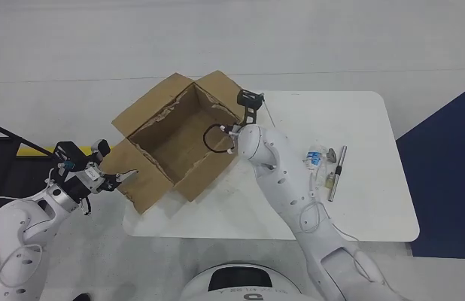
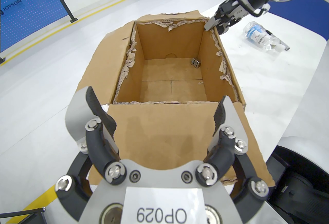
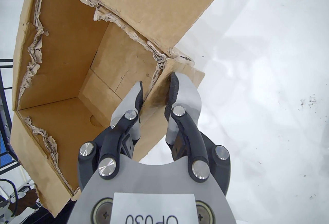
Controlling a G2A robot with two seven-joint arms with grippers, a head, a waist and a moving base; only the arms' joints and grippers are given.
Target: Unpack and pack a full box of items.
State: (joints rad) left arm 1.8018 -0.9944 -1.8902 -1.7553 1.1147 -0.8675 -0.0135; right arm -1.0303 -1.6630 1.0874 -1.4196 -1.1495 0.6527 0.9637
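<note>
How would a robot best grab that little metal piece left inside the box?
Probably from straight above, pinching the metal piece across its sides: it lies on the floor of the box near a corner, so the walls block sideways approaches.

1. A white rectangular tabletop (image 1: 368, 135) with rounded corners spreads beneath and beside the right pincer (image 3: 156, 81).
2. Blue partition panels on black posts (image 2: 25, 4) stand well beyond the left pincer (image 2: 156, 106).

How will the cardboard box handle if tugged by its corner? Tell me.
Probably light: the box holds one small metal piece, so it may slide. Its torn rim looks weak, likely flexing or ripping at the right gripper.
</note>
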